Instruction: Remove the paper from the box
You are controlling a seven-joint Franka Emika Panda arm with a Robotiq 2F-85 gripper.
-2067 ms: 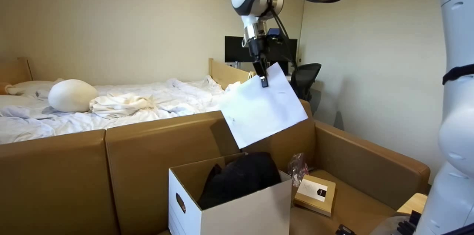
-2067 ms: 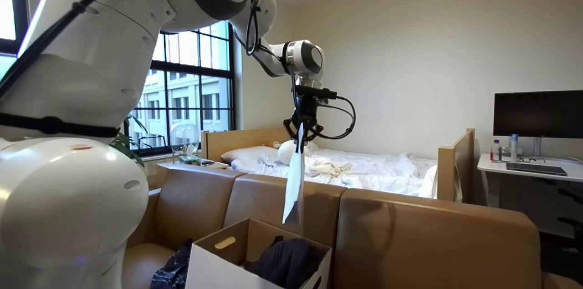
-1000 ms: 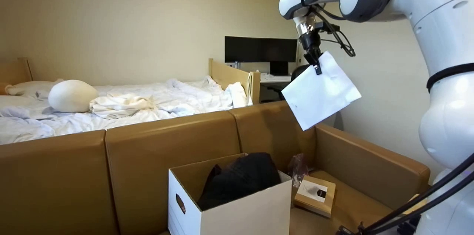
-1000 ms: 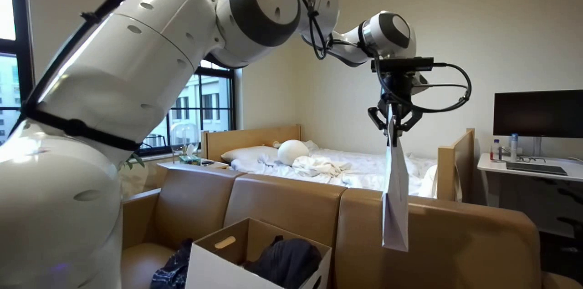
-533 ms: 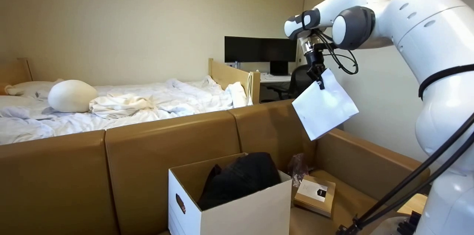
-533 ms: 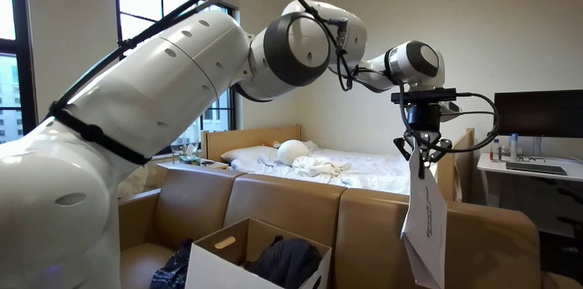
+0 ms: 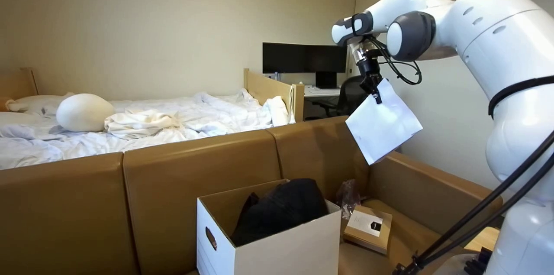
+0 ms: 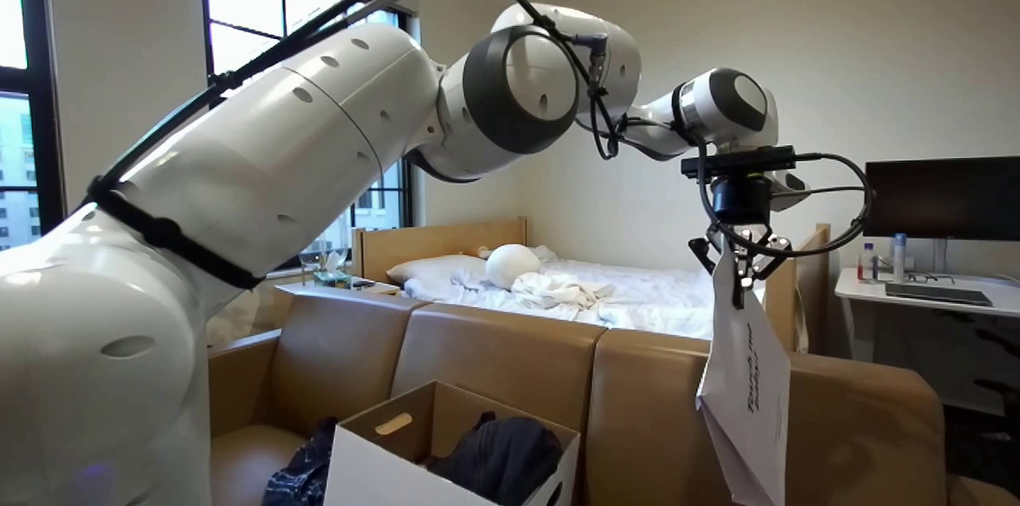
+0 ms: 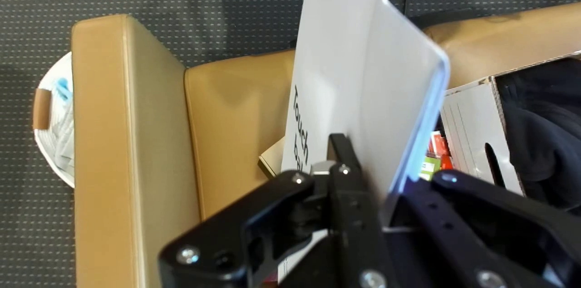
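The paper (image 7: 383,125) is a large white sheet, folded, with dark print showing in an exterior view (image 8: 749,410) and in the wrist view (image 9: 336,61). My gripper (image 7: 377,98) is shut on it near its upper edge; the gripper also shows in an exterior view (image 8: 739,283) and in the wrist view (image 9: 367,165). The sheet hangs tilted in the air, beside and above the box and apart from it. The white box (image 7: 288,244) stands on the sofa with dark cloth (image 7: 285,210) inside; it also shows in an exterior view (image 8: 398,474) and in the wrist view (image 9: 476,129). One fingertip is hidden behind the sheet in the wrist view.
A small tan package with a white label (image 7: 368,229) and a clear plastic bag (image 7: 347,197) lie on the sofa beside the box. The sofa backrest (image 7: 203,166) stands behind the box, and an armrest (image 7: 433,171) bounds the seat. Dark patterned cloth (image 8: 301,470) lies by the box.
The arm has carried the paper from above the box sideways, rightward in both exterior views, then lower. In the last half second it has barely moved; the sheet turned slightly. The box stays put.
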